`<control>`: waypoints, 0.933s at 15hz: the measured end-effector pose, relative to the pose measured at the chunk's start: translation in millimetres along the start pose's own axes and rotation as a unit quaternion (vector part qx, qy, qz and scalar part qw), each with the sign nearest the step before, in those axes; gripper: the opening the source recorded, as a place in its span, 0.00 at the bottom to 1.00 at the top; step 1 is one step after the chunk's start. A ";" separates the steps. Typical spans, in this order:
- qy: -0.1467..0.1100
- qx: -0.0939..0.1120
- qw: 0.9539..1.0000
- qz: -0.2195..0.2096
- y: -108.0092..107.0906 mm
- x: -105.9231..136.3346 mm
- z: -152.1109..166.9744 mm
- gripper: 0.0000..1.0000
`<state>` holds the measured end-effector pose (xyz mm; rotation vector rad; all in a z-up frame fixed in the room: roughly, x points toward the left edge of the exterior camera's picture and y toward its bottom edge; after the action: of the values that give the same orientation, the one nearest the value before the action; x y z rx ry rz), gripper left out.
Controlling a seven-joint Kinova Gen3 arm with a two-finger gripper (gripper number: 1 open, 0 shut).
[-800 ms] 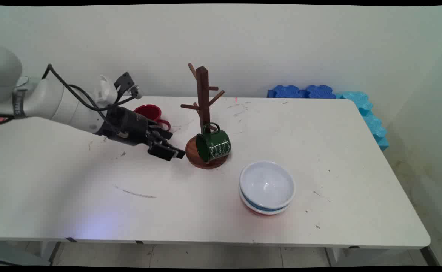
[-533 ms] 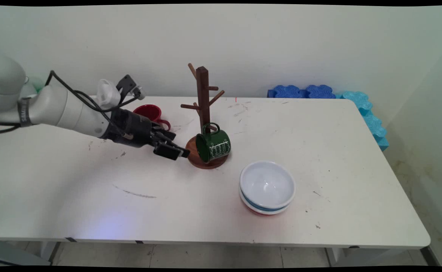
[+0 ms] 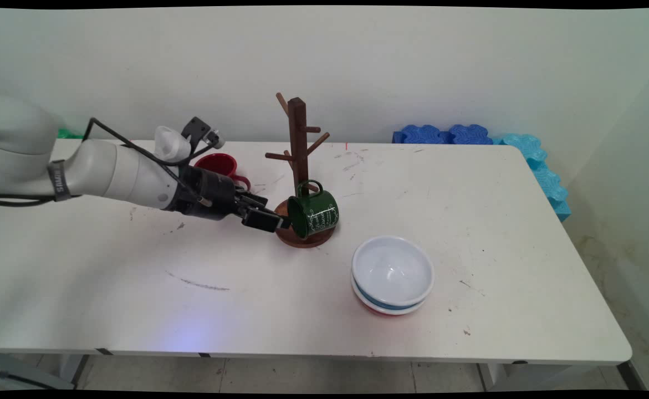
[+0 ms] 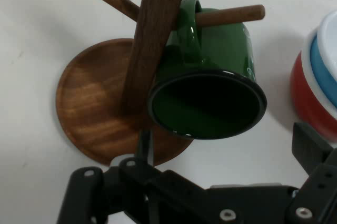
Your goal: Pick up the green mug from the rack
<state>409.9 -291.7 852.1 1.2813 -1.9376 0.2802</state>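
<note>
- Spreading across most of the main view, the white table (image 3: pixel 496 221) carries scuff marks and the mug tree, mugs and bowls.
- Blue foam blocks (image 3: pixel 485 138) sit at the table's 1 o'clock corner, against the wall.
- At 9 o'clock the white arm (image 3: pixel 113 174) reaches in, nearly level, with black cables looping over it.
- Near the table's middle stands the wooden mug tree (image 3: pixel 297 141), upright on its round base (image 4: pixel 92 103), with pegs angling out from the post.
- A stack of bowls (image 3: pixel 392 274) rests at 5 o'clock from the mug tree, well apart from it; white sits on top, with blue and red beneath.
- The gripper (image 3: pixel 271 217) sits at 9 o'clock of the green mug, its jaws spread apart and grasping nothing; whether a fingertip touches the rim is hard to tell.
- The green mug (image 4: pixel 210 84) hangs by its handle on a low peg, tilted, its open mouth facing the gripper.
- A red mug (image 3: pixel 219 165) stands at 10 o'clock from the mug tree's base, partly hidden behind the arm.
</note>
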 end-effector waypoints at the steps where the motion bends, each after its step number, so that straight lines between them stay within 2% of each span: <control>1: 0.001 0.000 1.000 -0.006 1.1 -0.9 2.7 1.00; 14: 0.010 -0.014 0.998 -0.059 16.0 -7.2 25.7 1.00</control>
<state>385.2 -293.8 833.4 1.3620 -1.8348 0.2047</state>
